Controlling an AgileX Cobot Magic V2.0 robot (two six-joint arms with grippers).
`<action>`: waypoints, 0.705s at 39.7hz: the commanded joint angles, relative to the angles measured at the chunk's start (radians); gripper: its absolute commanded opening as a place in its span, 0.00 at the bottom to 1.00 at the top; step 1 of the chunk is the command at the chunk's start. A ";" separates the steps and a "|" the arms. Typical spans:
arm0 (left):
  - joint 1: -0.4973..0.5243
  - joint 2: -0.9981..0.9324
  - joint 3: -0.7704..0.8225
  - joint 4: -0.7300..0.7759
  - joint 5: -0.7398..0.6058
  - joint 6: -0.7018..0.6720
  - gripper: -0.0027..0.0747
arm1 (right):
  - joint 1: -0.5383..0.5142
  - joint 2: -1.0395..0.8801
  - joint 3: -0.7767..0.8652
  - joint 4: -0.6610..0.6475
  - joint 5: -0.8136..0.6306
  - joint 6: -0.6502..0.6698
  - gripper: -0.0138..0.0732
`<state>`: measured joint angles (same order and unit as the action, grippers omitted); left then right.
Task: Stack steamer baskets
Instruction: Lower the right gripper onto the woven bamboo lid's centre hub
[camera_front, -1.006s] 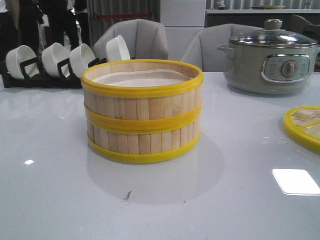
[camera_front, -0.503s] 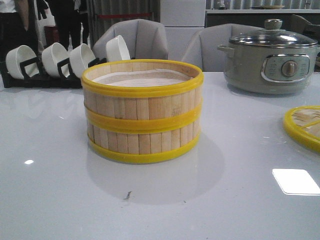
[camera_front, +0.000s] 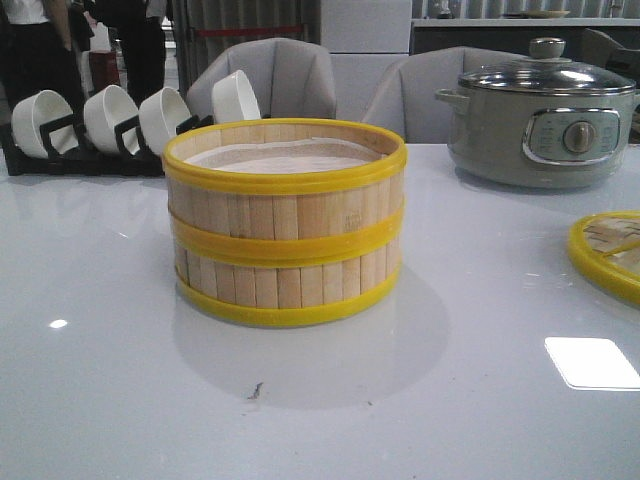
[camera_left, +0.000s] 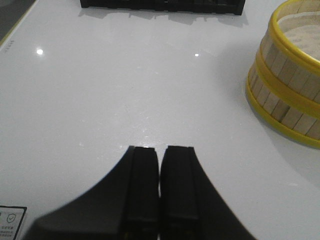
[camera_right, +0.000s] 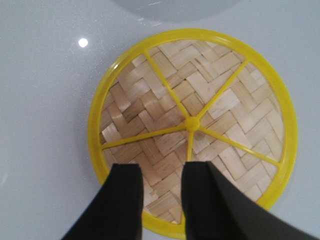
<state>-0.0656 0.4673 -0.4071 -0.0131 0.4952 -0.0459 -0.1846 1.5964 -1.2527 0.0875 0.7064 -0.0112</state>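
Note:
Two steamer baskets stand stacked in the middle of the table: the upper basket (camera_front: 285, 180) sits squarely on the lower basket (camera_front: 288, 285). White paper liner shows inside the upper one. The stack also shows in the left wrist view (camera_left: 290, 85). My left gripper (camera_left: 160, 150) is shut and empty over bare table, well apart from the stack. My right gripper (camera_right: 161, 170) is open and hovers over a flat round woven bamboo lid (camera_right: 192, 120) with a yellow rim and spokes; it holds nothing. Neither gripper shows in the front view.
The woven lid lies at the table's right edge (camera_front: 608, 250). A grey-green electric pot (camera_front: 540, 115) with glass lid stands back right. A black rack with white bowls (camera_front: 110, 125) stands back left. Grey chairs and people stand behind the table.
The stack has not moved, but the woven lid has turned and shifted slightly. The people in the background at the upper left have shifted.

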 joint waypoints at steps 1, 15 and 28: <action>-0.007 0.002 -0.027 -0.001 -0.079 -0.007 0.14 | -0.008 0.013 -0.074 -0.015 -0.030 0.001 0.53; -0.007 0.002 -0.027 -0.001 -0.079 -0.007 0.14 | -0.028 0.141 -0.139 -0.022 -0.015 0.001 0.53; -0.007 0.002 -0.027 -0.001 -0.079 -0.007 0.14 | -0.028 0.207 -0.147 -0.022 -0.021 0.001 0.53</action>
<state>-0.0656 0.4673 -0.4071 -0.0131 0.4952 -0.0459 -0.2074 1.8385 -1.3642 0.0741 0.7251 -0.0112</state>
